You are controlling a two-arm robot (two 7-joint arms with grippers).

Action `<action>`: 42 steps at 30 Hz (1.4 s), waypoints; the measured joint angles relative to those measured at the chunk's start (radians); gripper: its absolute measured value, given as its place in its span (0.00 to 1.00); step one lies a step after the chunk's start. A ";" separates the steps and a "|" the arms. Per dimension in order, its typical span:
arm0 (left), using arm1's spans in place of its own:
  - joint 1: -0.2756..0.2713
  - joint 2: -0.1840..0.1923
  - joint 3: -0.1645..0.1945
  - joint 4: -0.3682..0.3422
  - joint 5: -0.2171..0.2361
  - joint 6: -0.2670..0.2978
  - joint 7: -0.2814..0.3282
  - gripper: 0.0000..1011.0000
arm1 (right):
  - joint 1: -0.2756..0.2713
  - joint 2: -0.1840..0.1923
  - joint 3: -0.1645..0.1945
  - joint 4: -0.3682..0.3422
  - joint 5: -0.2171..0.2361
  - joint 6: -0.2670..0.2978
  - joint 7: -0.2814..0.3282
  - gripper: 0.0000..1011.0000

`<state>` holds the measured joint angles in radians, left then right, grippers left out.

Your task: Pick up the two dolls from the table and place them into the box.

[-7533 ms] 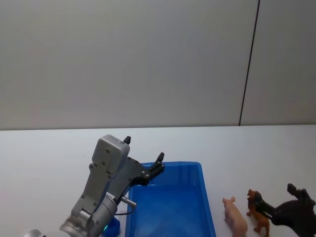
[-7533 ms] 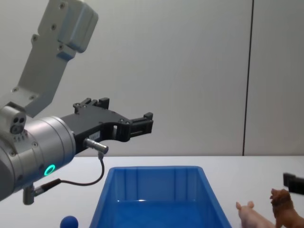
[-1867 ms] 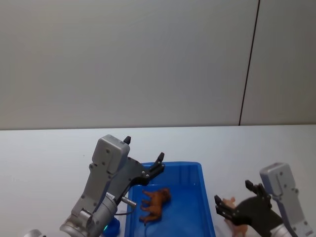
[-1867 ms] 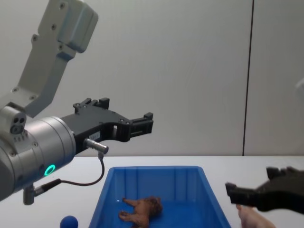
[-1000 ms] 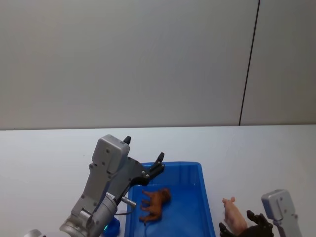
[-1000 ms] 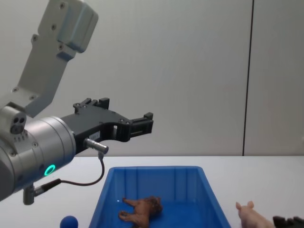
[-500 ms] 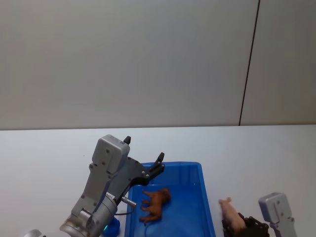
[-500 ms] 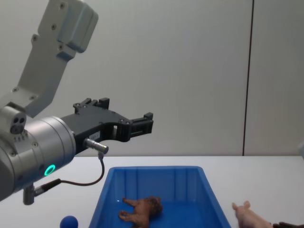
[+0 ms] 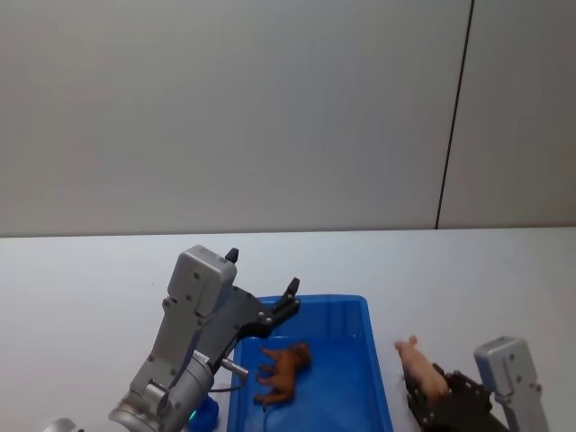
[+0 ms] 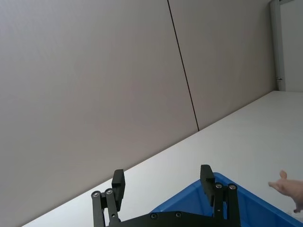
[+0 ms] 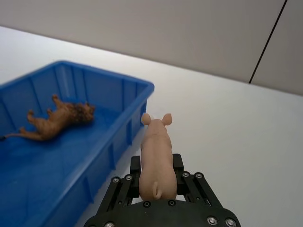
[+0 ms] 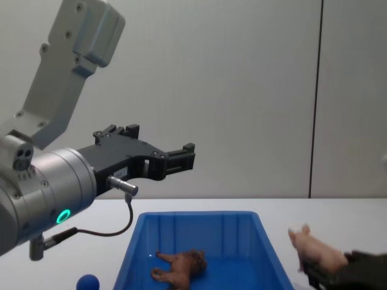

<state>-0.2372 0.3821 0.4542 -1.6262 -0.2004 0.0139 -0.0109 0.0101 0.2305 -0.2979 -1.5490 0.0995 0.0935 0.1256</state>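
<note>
While left end effector [image 10: 162, 172] hovers open, right end effector [image 11: 156, 166] grips the pig [image 11: 155, 142] aloft.

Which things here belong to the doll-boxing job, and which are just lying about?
Job:
pink pig, held in the right gripper beside the blue box
brown lion, lying inside it
left gripper, open, raised by the box's far left corner

Lying about:
small blue ball on the table, left of the box

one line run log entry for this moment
right gripper: shut on pink pig, raised right of blue box | left gripper: open, idle above box | brown lion: lying in box | pending: pig into box
</note>
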 joint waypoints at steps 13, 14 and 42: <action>0.000 0.000 0.000 0.000 0.000 0.000 0.000 0.99 | 0.059 -0.028 -0.002 -0.042 0.010 0.006 0.084 0.37; 0.000 0.000 0.000 0.000 0.000 0.000 0.000 0.99 | 0.065 -0.032 -0.003 -0.039 0.010 0.008 0.090 0.37; 0.000 0.000 0.000 0.000 0.000 0.000 0.000 0.99 | 0.227 -0.132 -0.026 0.106 0.050 0.106 0.191 0.91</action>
<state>-0.2372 0.3821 0.4542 -1.6262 -0.2004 0.0139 -0.0109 0.2368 0.0985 -0.3242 -1.4425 0.1497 0.1997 0.3169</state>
